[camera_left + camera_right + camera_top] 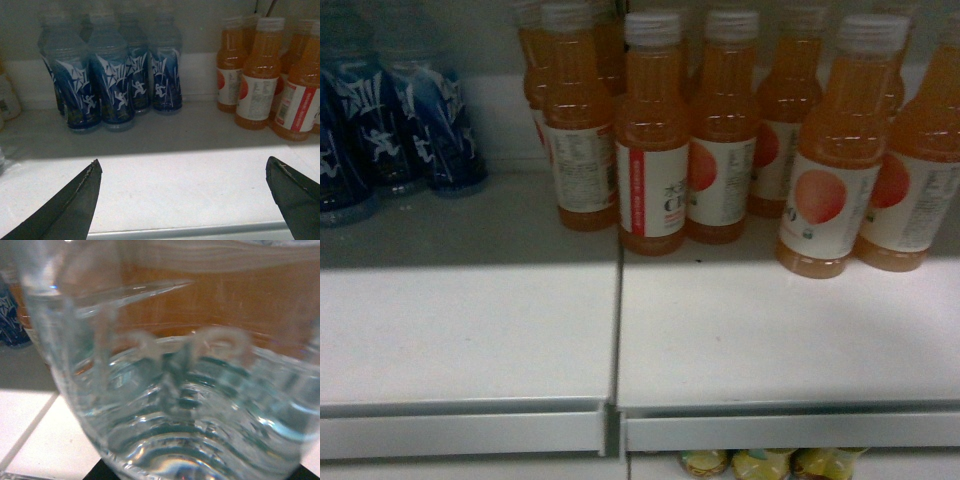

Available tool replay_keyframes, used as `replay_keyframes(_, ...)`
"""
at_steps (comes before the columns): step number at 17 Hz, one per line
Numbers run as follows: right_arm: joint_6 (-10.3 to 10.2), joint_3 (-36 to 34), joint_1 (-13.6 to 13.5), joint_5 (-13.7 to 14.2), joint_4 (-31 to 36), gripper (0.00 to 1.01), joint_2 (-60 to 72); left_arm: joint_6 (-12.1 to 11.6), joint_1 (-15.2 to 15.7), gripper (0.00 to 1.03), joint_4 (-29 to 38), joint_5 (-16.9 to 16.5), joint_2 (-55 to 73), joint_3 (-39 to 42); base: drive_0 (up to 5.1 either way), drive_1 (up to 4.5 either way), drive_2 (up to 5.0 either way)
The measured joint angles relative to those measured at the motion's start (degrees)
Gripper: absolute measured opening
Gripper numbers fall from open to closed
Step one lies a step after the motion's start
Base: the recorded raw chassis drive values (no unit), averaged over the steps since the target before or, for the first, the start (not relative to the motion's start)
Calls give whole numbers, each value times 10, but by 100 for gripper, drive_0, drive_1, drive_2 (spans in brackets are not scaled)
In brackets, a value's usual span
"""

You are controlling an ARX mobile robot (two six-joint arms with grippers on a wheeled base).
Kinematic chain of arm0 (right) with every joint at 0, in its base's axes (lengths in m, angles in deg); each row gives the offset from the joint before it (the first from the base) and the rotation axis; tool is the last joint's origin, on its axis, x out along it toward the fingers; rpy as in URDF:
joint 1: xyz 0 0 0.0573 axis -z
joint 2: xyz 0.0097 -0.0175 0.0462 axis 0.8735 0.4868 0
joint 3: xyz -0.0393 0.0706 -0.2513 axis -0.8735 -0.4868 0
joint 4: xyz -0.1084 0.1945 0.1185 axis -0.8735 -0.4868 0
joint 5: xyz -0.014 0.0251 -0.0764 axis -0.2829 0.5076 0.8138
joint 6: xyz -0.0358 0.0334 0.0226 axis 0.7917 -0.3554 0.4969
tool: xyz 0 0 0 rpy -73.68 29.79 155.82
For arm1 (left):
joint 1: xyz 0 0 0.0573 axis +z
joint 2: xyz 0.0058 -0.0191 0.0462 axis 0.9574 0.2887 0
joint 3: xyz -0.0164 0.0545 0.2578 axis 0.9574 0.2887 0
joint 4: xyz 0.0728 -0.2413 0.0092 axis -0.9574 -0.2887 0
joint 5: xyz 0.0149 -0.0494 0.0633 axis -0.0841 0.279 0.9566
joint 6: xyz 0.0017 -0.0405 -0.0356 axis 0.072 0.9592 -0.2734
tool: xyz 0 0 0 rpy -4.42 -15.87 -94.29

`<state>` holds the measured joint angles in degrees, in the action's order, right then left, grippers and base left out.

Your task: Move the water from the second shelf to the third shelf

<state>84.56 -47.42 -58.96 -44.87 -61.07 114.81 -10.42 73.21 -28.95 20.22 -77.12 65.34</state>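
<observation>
The water bottle [180, 405], clear and ribbed, fills the right wrist view from very close. It sits between the dark fingers of my right gripper [204, 473], which show only at the bottom corners and look shut on it. Orange drink shows through and behind it, with white shelf at the lower left. Neither the bottle nor the right gripper appears in the head view. My left gripper [182, 167] is open, its two dark fingertips [92, 172] spread wide over the bare white shelf [180, 185] with nothing between them.
Several orange juice bottles [720, 140] with white labels stand at the back middle and right of the shelf [720, 330]. Blue-labelled bottles [400, 120] stand at the back left. The shelf's grey front lip [620, 430] runs along the bottom, with yellow items [760, 462] below.
</observation>
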Motion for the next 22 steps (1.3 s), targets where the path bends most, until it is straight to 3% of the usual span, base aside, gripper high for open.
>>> replay_keyframes(22,0,0,0,0,-4,39,0,0,0,98,1,0,0,0,-491,175,312)
